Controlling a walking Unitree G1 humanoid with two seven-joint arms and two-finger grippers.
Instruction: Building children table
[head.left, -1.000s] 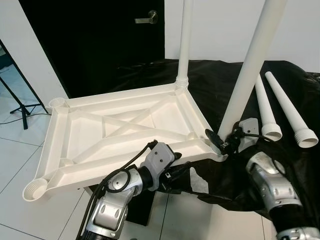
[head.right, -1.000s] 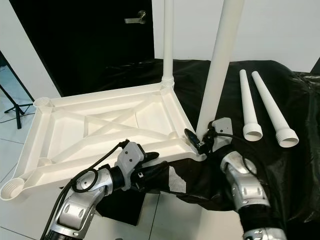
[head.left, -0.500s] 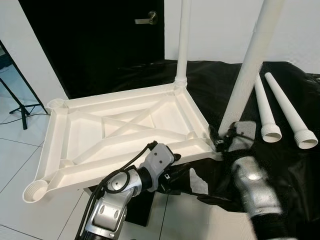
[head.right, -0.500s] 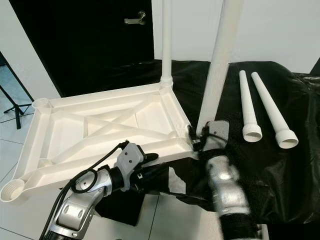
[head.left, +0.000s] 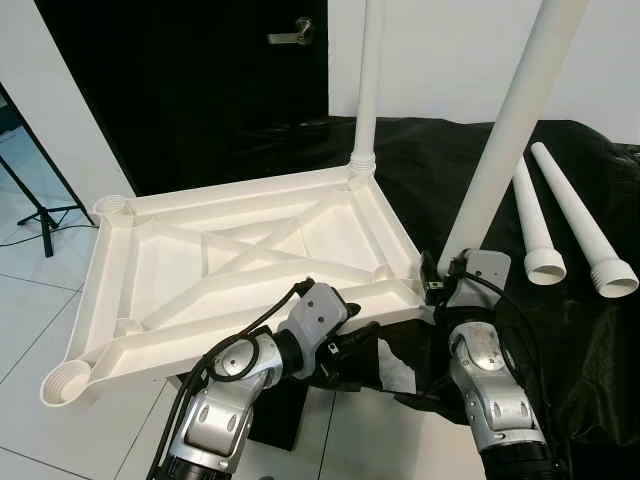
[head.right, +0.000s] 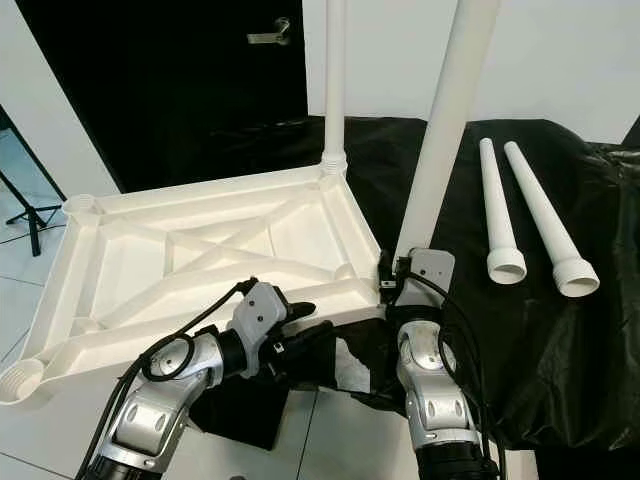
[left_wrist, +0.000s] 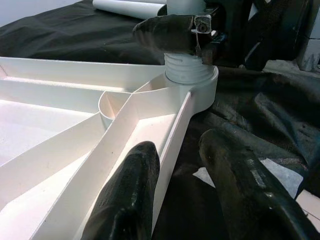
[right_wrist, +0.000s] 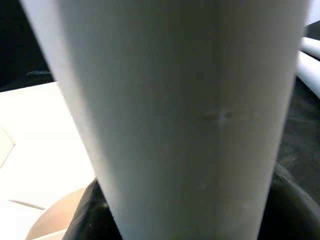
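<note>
The inverted tabletop (head.left: 240, 270) lies underside up, overhanging the black cloth (head.left: 560, 330). Step in hand, as judged: seating the near leg (head.left: 505, 135) in its corner socket. Advice: keep the leg plumb and brace the frame against twisting. Left gripper (left_wrist: 180, 200): fingers (left_wrist: 127, 200) parted, straddling the tabletop's near edge rail. Right gripper (head.right: 392, 280): fingers closed around the leg's base at the socket. Two spare legs (head.right: 530, 215) lie on the cloth alongside.
</note>
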